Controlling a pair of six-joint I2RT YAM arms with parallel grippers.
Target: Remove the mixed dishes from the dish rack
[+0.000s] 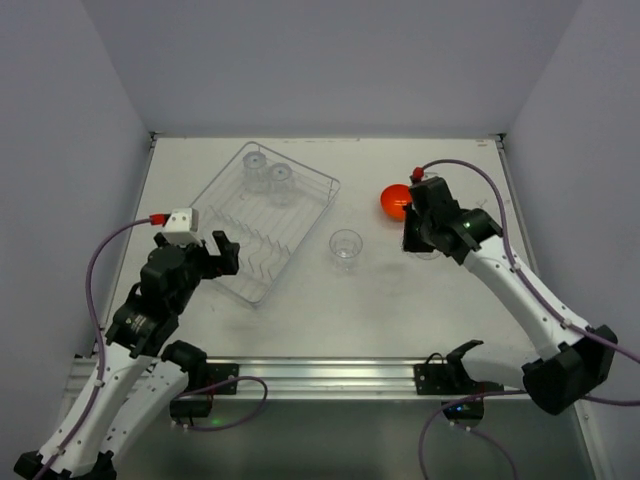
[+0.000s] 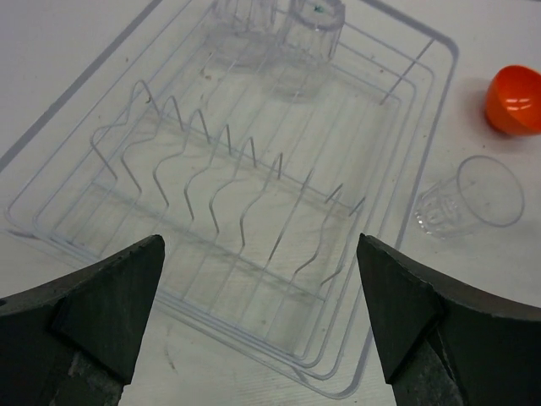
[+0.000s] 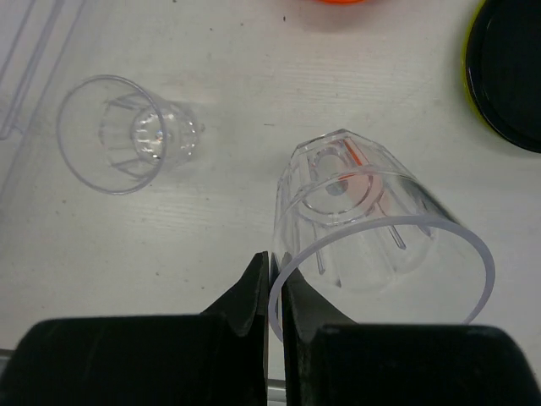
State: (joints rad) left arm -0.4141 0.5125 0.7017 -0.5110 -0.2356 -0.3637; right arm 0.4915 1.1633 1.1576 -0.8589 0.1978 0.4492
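Observation:
The silver wire dish rack (image 1: 222, 182) lies at the table's left-middle. Two clear tumblers (image 1: 257, 168) (image 1: 283, 180) stand in its far end. My left gripper (image 1: 218, 254) hangs open over the rack's near end (image 2: 382, 254), its jaws wide apart and empty (image 2: 262, 296). A third tumbler (image 1: 346, 247) stands on the table right of the rack (image 3: 118, 131). My right gripper (image 3: 276, 279) is shut on the rim of another tumbler (image 3: 372, 228), well above the table. The orange bowl (image 1: 394, 202) sits just beyond it. The plate (image 3: 507, 72) shows its black face, yellow-green at the edge.
White walls enclose the table on the left, far and right sides. A metal rail (image 1: 330, 372) with the arm bases runs along the near edge. Upright tines (image 2: 211, 169) cross the rack's middle.

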